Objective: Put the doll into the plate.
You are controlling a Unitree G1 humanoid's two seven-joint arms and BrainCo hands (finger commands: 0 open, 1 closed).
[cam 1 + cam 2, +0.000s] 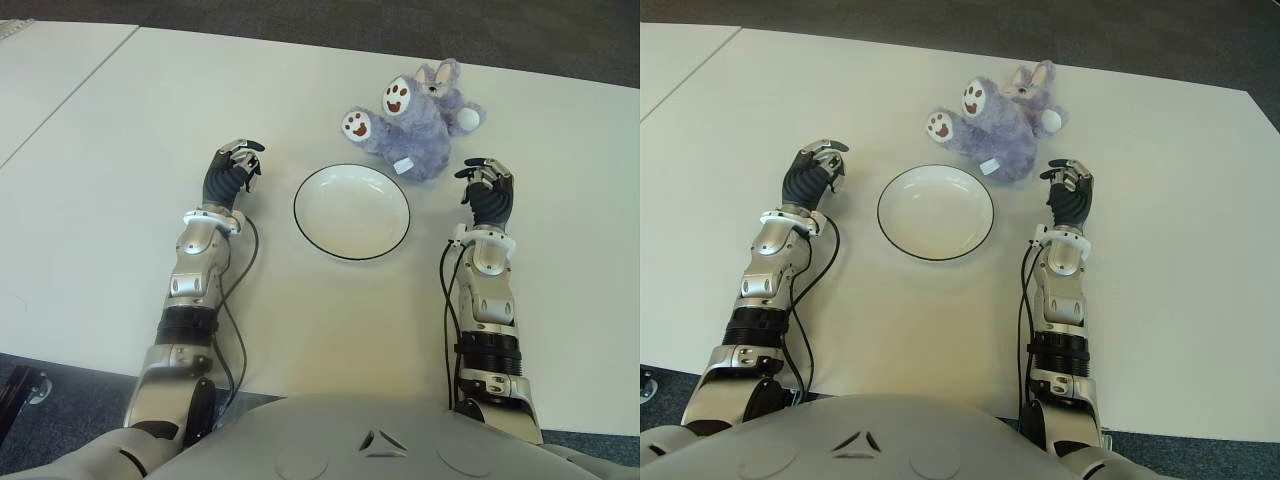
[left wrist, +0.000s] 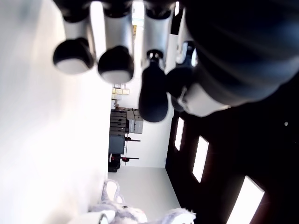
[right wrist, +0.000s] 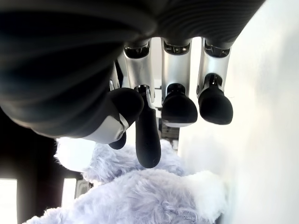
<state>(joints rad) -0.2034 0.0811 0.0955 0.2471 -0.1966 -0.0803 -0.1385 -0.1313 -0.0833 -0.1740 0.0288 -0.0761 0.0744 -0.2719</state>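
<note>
Purple plush rabbit doll (image 1: 415,125) lying on white table (image 1: 120,130), just beyond empty white round plate (image 1: 351,211). Right hand (image 1: 489,190) near doll, fingers loosely curled, empty; left hand (image 1: 231,170) likewise, left of plate. Recommended: grasp torso, lift clear of rim.

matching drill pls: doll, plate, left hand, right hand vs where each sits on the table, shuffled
Things:
1. plush bunny doll
2. white plate
3. left hand
4. right hand

Places:
A. between the two hands, empty
B. just beside the doll, holding nothing
C. beyond the plate, lying with its paw soles up
D. on the plate's left, holding nothing

Pairs: 1-C, 2-A, 3-D, 4-B
</note>
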